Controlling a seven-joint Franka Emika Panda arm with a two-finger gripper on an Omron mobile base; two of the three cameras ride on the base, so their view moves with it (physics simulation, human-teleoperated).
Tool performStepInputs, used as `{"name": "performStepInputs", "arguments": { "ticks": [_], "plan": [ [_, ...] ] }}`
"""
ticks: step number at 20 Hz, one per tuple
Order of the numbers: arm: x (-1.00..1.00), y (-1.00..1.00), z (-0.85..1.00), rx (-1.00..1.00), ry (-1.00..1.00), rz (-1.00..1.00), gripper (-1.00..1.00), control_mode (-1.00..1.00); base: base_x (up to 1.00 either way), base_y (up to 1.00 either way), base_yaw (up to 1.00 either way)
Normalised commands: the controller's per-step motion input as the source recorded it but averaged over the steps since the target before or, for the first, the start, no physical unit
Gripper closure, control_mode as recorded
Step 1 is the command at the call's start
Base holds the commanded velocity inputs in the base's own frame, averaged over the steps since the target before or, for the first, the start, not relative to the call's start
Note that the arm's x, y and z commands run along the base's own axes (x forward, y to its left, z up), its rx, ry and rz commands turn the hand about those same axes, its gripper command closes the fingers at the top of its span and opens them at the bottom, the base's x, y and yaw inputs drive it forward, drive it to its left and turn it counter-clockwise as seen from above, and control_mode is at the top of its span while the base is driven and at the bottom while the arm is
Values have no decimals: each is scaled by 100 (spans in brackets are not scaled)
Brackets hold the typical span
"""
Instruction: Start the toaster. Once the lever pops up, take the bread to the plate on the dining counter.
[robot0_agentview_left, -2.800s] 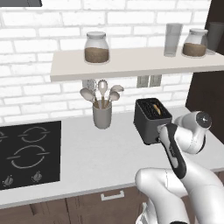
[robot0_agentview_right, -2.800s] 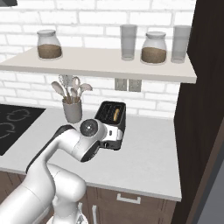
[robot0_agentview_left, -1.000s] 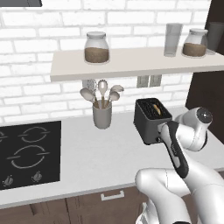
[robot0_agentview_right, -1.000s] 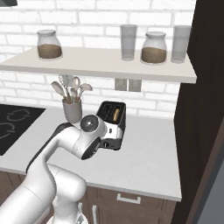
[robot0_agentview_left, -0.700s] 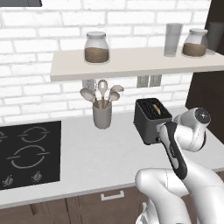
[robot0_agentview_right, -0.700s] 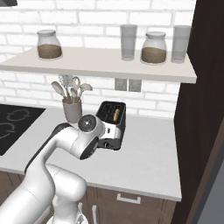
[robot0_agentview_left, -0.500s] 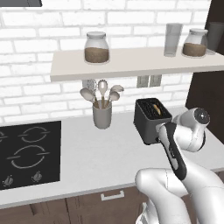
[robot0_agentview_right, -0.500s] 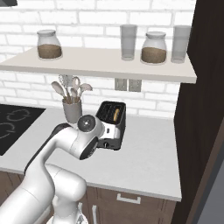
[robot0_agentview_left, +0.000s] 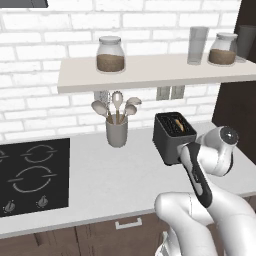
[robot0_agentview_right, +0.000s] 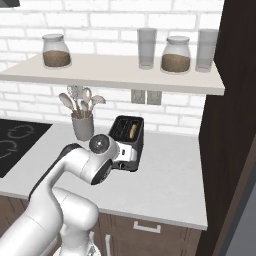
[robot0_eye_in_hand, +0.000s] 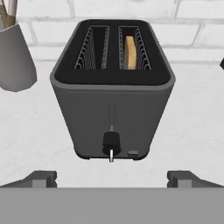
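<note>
- Left base view: I see the toaster (robot0_agentview_left: 172, 136) standing on the grey counter (robot0_agentview_left: 115, 175), to the right of the utensil crock (robot0_agentview_left: 117, 131) and below the shelf (robot0_agentview_left: 155, 72). My arm bends in from the toaster's near side, so the hand faces its narrow end.
- Right base view: the toaster (robot0_agentview_right: 127, 142) sits just beyond my wrist, with the bread (robot0_agentview_right: 132, 132) showing tan in one slot. I judge the hand is lined up here to reach the lever.
- Hand view: the claw (robot0_eye_in_hand: 111, 178) is spread wide and empty, its tips either side of the toaster (robot0_eye_in_hand: 112, 92) end face, apart from it. The lever knob (robot0_eye_in_hand: 111, 142) sits low on its slot, between my tips. The bread (robot0_eye_in_hand: 129, 51) stands down in the toaster's right slot, so it looks loaded for toasting.
</note>
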Motion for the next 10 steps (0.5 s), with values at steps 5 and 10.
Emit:
{"name": "performStepInputs", "arguments": {
  "ticks": [5,10],
  "plan": [
    [0,0,-25,0,0,0,-100,-100,0,0,0],
    [0,0,-23,0,-2,0,-100,-100,0,0,0]
  ]
}}
